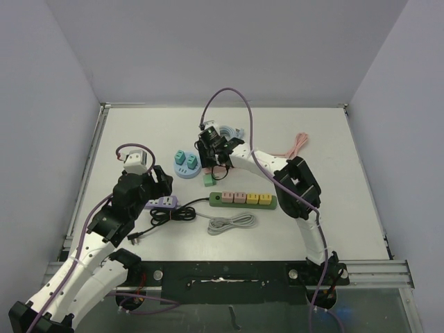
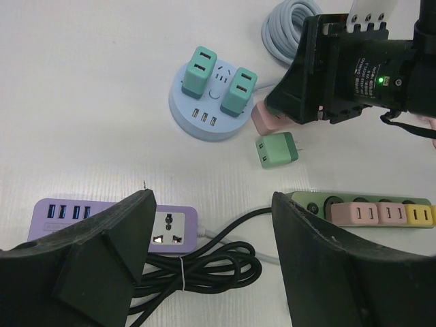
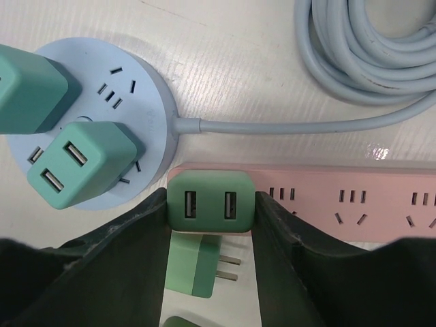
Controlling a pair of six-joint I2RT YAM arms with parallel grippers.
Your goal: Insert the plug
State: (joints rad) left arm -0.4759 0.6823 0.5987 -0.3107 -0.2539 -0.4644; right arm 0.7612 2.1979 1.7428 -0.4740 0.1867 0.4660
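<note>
My right gripper (image 3: 211, 201) is shut on a green two-port USB plug (image 3: 211, 204), one finger on each side. The plug sits over the left end of a pink power strip (image 3: 340, 204); its prongs are hidden, so I cannot tell how deep it sits. From above, the right gripper (image 1: 210, 149) is beside the round blue hub (image 1: 186, 166). My left gripper (image 2: 211, 204) hangs open and holds nothing. Below it are a purple power strip (image 2: 170, 228) and a bundled black cable (image 2: 204, 266).
Two teal plugs (image 3: 82, 163) stand in the round blue hub (image 3: 136, 88). A loose green plug (image 3: 194, 269) lies on its side just below the held one. A coiled grey-blue cable (image 3: 368, 54) lies behind. A green strip (image 1: 243, 200) with pink and yellow plugs and a grey cable (image 1: 231, 223) lie nearer.
</note>
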